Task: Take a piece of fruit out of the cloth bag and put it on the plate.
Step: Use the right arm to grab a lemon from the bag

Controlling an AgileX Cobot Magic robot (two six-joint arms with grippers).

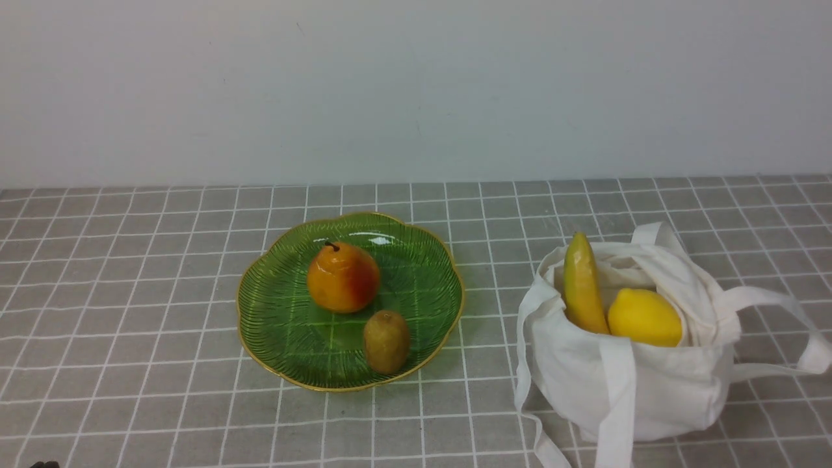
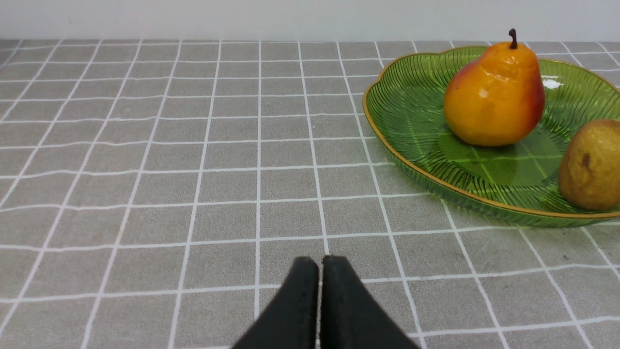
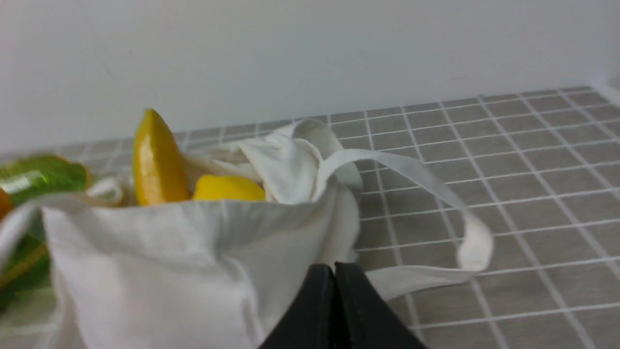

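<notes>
The table (image 1: pixel 130 325), covered in grey fabric with a white grid, bears two things directly: the green plate (image 1: pixel 279 328), ahead of the left pincer (image 2: pixel 319 264) and off to its right, and the cloth bag (image 1: pixel 663 387), slumped close before the right pincer (image 3: pixel 334 269).

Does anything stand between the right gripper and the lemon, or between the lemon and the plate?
Yes. The front wall of the cloth bag lies between the right gripper, jaws shut, and the lemon. The banana leans beside the lemon on the side toward the plate. A pear and a kiwi occupy it, with bare glass left.
</notes>
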